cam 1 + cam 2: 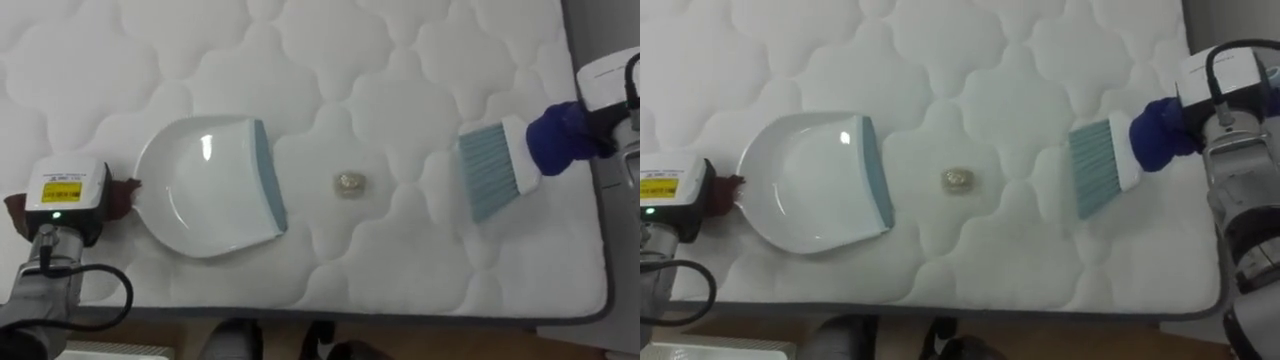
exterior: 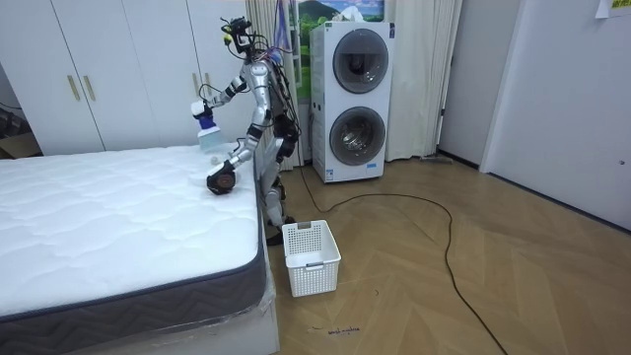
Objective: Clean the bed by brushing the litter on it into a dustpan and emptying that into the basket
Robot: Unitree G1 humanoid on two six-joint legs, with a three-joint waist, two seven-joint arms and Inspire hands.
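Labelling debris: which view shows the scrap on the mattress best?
Left eye view: the scrap lies unobstructed between dustpan and brush. Right eye view shows it about as well; in the room view it is too small to tell.

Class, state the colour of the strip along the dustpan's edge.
The strip is grey-blue on a white dustpan; clearest in the left eye view.

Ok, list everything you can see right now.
Bed: one, white quilted, before the robot.
Dustpan: one, white, blue-grey lip, on the bed, left.
Scrap: one, beige, between dustpan and brush.
Brush: one, blue handle, pale bristles, right.
Basket: one, white, floor beside the bed.
Washing machines: two, white, stacked by the wall.
Wardrobe: one, white, behind the bed.
Left hand: at the dustpan's handle.
Right hand: at the brush's handle.
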